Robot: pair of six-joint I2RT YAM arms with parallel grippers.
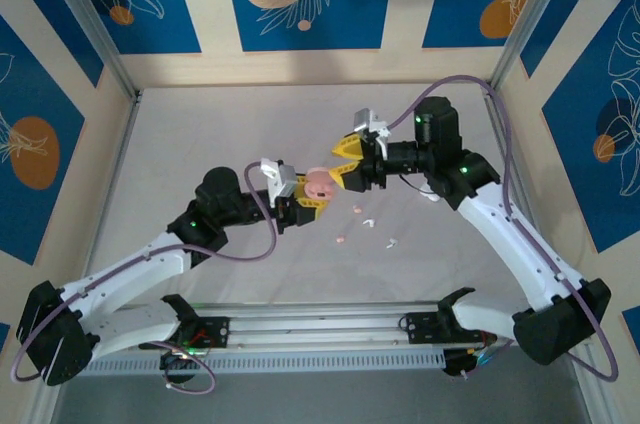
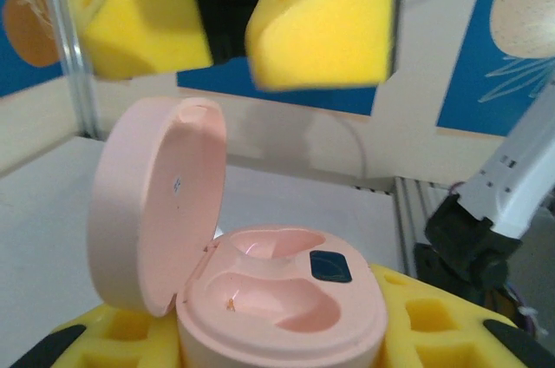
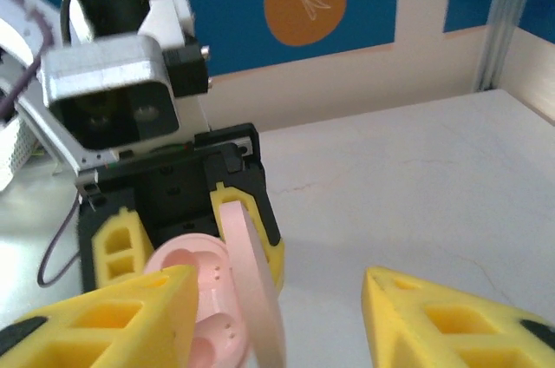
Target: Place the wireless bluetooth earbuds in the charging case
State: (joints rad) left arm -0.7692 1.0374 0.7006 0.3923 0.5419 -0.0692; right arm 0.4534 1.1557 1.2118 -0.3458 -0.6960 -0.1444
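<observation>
Pinched low between the yellow fingers of the left gripper (image 2: 277,338), the case (image 2: 286,299) stands with its lid up and both wells bare. The earbuds (image 1: 390,241) lie loose on the table (image 1: 200,144), a few small pieces just right of the case, none held. The step in hand, I judge, is working the lid: keep the case level. The right gripper (image 1: 342,164) hovers by the lid, jaws spread wide and holding nothing.
</observation>
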